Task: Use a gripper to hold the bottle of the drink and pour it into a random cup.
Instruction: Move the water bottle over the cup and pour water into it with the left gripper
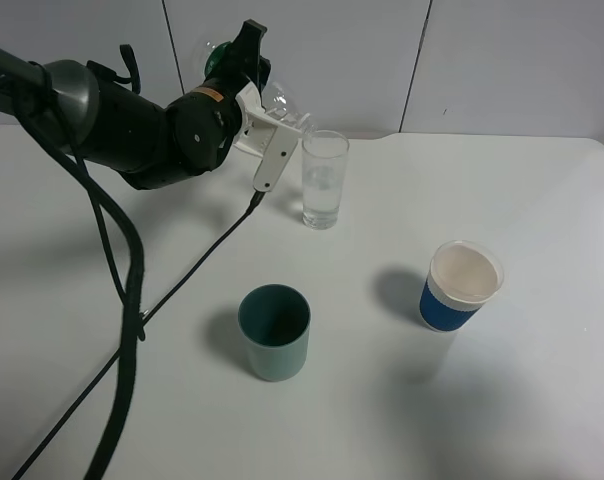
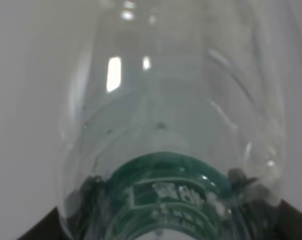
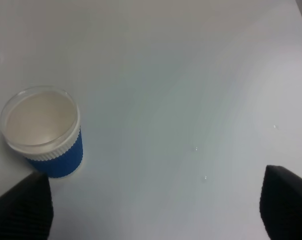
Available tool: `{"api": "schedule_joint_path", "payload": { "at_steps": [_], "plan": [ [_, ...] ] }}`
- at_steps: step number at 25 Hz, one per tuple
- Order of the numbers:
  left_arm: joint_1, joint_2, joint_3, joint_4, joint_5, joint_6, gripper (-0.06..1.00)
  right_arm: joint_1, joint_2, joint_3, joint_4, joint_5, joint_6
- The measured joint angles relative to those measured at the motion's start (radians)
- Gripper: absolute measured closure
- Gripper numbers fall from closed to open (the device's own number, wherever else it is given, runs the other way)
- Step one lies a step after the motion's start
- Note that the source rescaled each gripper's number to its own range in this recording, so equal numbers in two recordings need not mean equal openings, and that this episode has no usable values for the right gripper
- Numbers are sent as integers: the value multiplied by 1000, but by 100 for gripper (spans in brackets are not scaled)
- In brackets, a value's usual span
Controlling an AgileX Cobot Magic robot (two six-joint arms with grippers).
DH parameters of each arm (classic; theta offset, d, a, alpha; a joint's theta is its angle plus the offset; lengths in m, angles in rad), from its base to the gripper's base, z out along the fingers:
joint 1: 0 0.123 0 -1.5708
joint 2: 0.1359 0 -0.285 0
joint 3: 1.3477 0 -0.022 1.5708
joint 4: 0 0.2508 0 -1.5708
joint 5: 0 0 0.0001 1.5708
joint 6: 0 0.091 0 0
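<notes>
My left gripper is shut on the bottle of the drink, held tipped on its side at the back of the table. Its mouth end is by the rim of the cup, a tall clear glass with some clear liquid in it. In the left wrist view the bottle fills the frame, its green label band sits between the dark fingertips, and the cup is out of view. My right gripper is open and empty above the table; it does not show in the exterior view.
A short teal-green cup stands at the front middle. A blue cup with a white rim stands to the right; it also shows in the right wrist view. Black cables trail across the left of the white table.
</notes>
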Motion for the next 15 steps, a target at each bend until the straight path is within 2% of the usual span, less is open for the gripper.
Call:
{"api": "schedule_joint_path", "payload": {
  "at_steps": [15],
  "plan": [
    [0, 0, 0, 12, -7, 41, 91, 0, 0, 0, 0, 0, 0]
  ]
}}
